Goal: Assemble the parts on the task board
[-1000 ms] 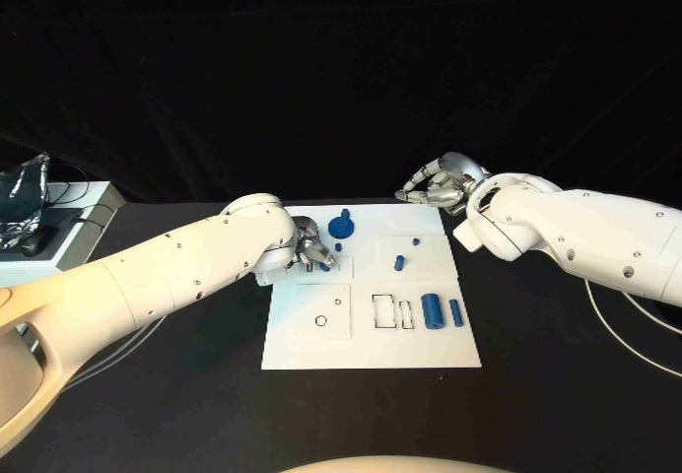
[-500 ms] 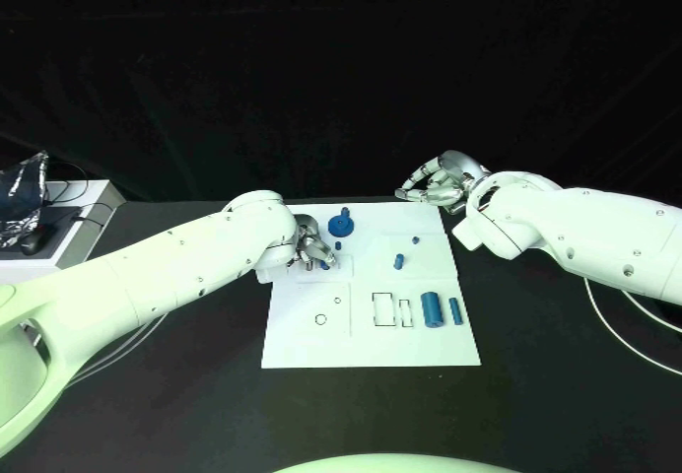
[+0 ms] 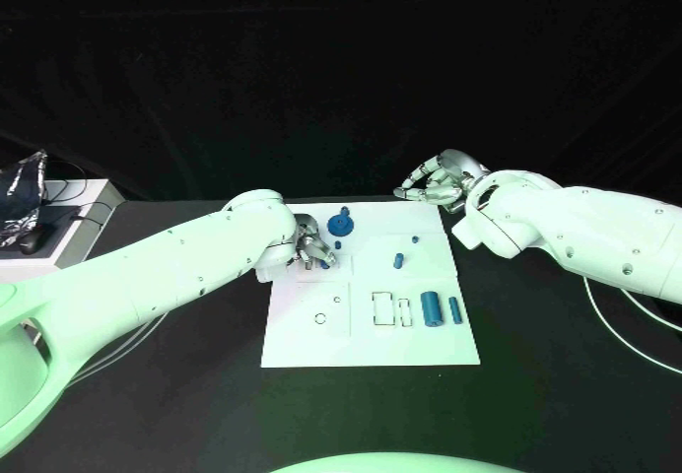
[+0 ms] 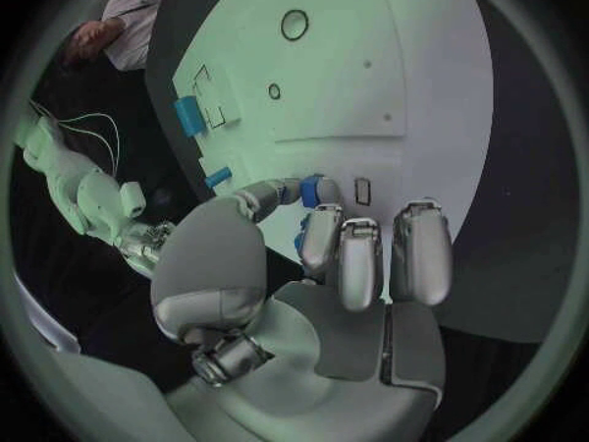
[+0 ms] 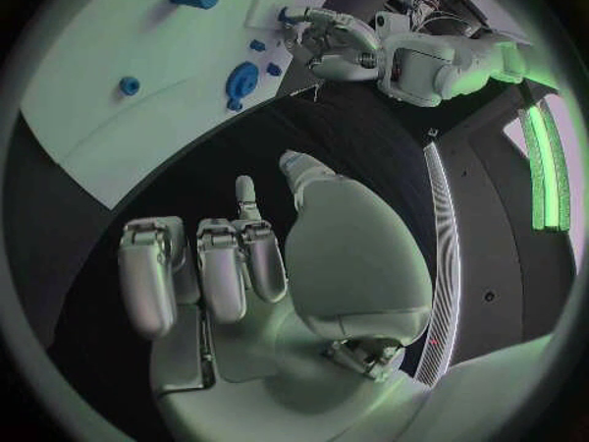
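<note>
The white task board lies mid-table. My left hand hovers over its back left corner and pinches a small blue part between thumb and finger; the left wrist view shows that part at the fingertips. On the board a blue gear-like part stands with a peg, and a short cylinder, a thick cylinder and a slim one lie nearby. My right hand hangs beyond the board's back right corner, fingers curled in on nothing.
Rectangular outlines and a small ring mark the board's front half. A white box with gear sits at the table's far left. A cable trails on the right side.
</note>
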You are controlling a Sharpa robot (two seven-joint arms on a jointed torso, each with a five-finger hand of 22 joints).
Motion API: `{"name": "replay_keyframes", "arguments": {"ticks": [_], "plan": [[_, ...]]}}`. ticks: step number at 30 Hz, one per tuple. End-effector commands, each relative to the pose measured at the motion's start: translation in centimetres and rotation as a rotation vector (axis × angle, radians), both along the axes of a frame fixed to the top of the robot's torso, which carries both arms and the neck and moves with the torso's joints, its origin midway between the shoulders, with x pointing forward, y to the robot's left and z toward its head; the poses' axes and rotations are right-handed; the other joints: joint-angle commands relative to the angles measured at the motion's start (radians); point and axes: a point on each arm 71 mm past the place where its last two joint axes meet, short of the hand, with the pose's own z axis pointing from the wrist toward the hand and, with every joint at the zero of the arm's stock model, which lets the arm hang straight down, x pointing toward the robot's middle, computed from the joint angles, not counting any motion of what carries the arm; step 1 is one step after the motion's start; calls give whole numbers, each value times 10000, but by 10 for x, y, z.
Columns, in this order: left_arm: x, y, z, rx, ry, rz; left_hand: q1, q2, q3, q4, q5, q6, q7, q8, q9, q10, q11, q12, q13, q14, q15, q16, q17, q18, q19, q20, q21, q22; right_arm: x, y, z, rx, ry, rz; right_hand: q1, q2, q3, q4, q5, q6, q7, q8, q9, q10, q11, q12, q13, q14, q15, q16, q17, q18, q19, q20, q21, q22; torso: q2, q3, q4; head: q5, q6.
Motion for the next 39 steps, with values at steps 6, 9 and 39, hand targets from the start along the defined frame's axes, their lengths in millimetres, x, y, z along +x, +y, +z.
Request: {"name": "replay_keyframes", "arguments": {"ticks": [6, 9, 39], "plan": [[-9, -3, -15, 307, 798, -338, -57, -70, -549, 226, -128, 642, -542, -103, 20, 28, -34, 60, 17, 1022, -80, 34, 2634, -57, 35, -76, -22, 180, -1, 1, 0, -79, -18, 163, -80, 36, -35, -29, 41, -82, 23, 81, 20, 589, -60, -41, 2232, 948, -39, -71, 2180, 23, 714, -75, -54, 2189, 4, 3, 2, -1, -14], [-8, -3, -16, 313, 798, -323, -59, -86, -851, 371, -191, 669, -541, -149, 44, 17, -33, 48, 5, 1022, -80, 34, 2634, -58, 42, -80, -26, 187, -1, 1, 0, -77, -23, 164, -80, 36, -35, -29, 41, -82, 23, 81, 20, 589, -60, -41, 2232, 948, -39, -71, 2180, 23, 714, -75, -54, 2189, 2, 6, -4, -4, -24], [-8, 2, -15, 333, 636, -199, 228, -329, -2554, 1432, -1669, 754, -501, -419, 233, -39, 5, 11, -30, 1022, -54, 34, 2634, -56, 50, -72, -66, 195, 0, 0, 0, -63, -50, 143, -85, 27, -40, -29, 40, -100, 24, 90, 29, 530, -59, -101, 2178, 929, -39, -98, 2101, 43, 676, -76, -128, 2136, 6, 1, 3, -23, -48]]}}
